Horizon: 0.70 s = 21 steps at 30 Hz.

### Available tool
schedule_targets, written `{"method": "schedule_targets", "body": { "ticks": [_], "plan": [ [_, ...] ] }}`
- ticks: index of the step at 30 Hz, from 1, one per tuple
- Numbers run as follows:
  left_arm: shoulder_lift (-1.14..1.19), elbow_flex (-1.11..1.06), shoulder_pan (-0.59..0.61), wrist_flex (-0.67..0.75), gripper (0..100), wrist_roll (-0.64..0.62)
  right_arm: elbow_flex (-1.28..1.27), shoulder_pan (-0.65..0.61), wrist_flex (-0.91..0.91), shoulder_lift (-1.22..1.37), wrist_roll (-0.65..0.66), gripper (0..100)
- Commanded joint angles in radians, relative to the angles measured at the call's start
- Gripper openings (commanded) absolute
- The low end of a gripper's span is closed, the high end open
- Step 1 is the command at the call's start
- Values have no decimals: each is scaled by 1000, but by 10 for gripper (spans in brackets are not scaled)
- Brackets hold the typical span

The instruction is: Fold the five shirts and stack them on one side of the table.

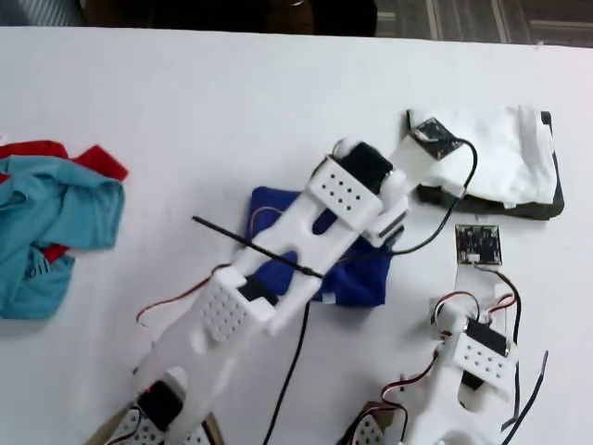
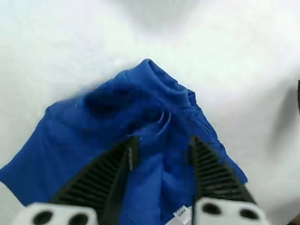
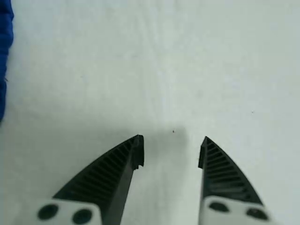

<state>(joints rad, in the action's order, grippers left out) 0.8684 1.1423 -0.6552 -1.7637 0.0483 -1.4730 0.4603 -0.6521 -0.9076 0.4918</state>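
A crumpled blue shirt (image 1: pixel 361 276) lies at the table's middle, partly covered by my left arm (image 1: pixel 338 190). My left gripper (image 2: pixel 164 141) hangs open just above the blue shirt (image 2: pixel 93 136), with the cloth showing between its fingers. Open as well, my right gripper (image 3: pixel 171 138) is over bare white table, with the blue shirt's edge (image 3: pixel 3 61) off to one side. On the right a folded white shirt (image 1: pixel 496 148) rests on a folded black shirt (image 1: pixel 533 209). A teal shirt (image 1: pixel 56 218) and a red shirt (image 1: pixel 97 159) lie unfolded in a heap at the left edge.
The white table (image 1: pixel 185 111) has open room along the back and between the heap and the blue shirt. My right arm (image 1: pixel 479 357) stands at the front right with loose cables (image 1: pixel 514 306) around it. A black cable (image 1: pixel 296 357) runs to the front edge.
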Motion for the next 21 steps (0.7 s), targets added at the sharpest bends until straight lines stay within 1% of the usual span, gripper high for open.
{"method": "schedule_targets", "body": {
  "ticks": [1, 5, 6, 7, 8, 9, 10, 11, 13, 14, 18, 21],
  "plan": [
    [-31, 36, 6, -17, 229, 0, 5, 8, 15, -19, 3, 194],
    [-86, 33, 49, -17, 228, 2, 5, 8, 15, -19, 3, 194],
    [-104, 31, 69, -18, 215, 2, 5, 8, 15, -19, 3, 194],
    [-117, 31, 91, -21, 179, 2, 5, 8, 15, -19, 3, 194],
    [-127, 30, 118, -21, 114, 2, 5, 8, 15, -19, 3, 194],
    [-127, 30, 146, -20, 26, 3, 5, 8, 15, -19, 3, 194],
    [-118, 30, 173, -20, 15, 3, 5, 8, 15, -19, 3, 194],
    [-101, 24, 195, -20, 51, 3, 5, 8, 15, -19, 3, 194],
    [-58, -8, 222, -18, 20, 5, 5, 8, 16, -19, 3, 194],
    [-35, -28, 229, -18, 29, 5, 5, 8, 16, -19, 3, 194],
    [32, -111, 222, -17, 27, -5, 5, 7, 18, -19, 3, 194],
    [37, -131, 192, -18, 27, -44, 5, 7, 18, -19, 3, 194]
  ]
}}
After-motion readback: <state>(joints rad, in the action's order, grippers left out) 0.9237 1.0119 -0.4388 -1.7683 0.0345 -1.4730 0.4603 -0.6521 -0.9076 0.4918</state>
